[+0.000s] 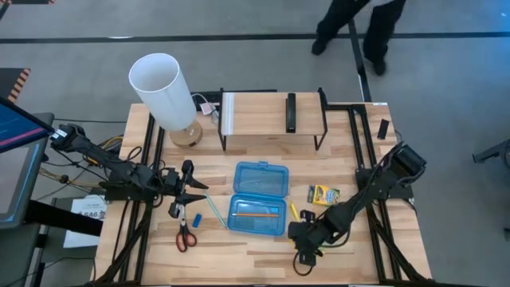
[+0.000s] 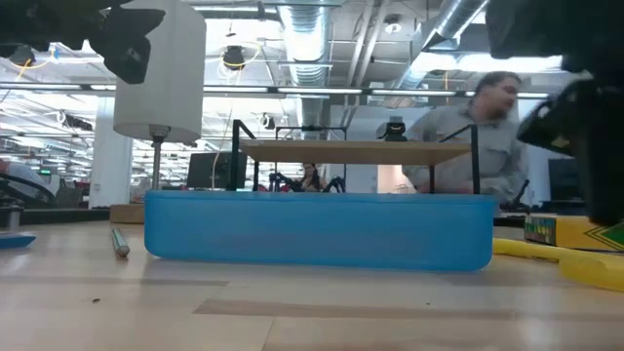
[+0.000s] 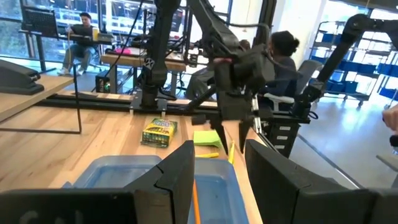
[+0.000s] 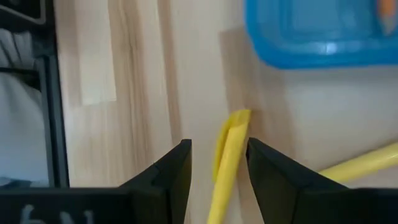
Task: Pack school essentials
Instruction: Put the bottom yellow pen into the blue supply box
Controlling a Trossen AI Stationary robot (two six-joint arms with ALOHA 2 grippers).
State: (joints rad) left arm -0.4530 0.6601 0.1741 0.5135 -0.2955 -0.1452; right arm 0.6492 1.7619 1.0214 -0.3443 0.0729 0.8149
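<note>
The open blue translucent case (image 1: 259, 195) lies mid-table with an orange pencil (image 1: 259, 214) inside its near half. My right gripper (image 1: 300, 233) is open, low beside the case's near right corner. In the right wrist view its fingers stand on either side of a yellow highlighter (image 4: 227, 158) that lies flat on the wood; a second yellow highlighter (image 4: 367, 159) lies nearby. The crayon box (image 1: 323, 194) sits right of the case, and a green sticky-note pad (image 3: 206, 138) lies near it. My left gripper (image 1: 191, 190) is open and empty, left of the case. Red-handled scissors (image 1: 185, 232), a blue eraser (image 1: 196, 219) and a light-blue stick (image 1: 215, 209) lie near it.
A white-shaded lamp (image 1: 163, 89) stands at the far left. A wooden shelf on a black frame (image 1: 271, 121) spans the far middle, with a black bar (image 1: 291, 112) on top. A person (image 1: 358, 28) walks beyond the far edge. Bare wood lies along the near edge.
</note>
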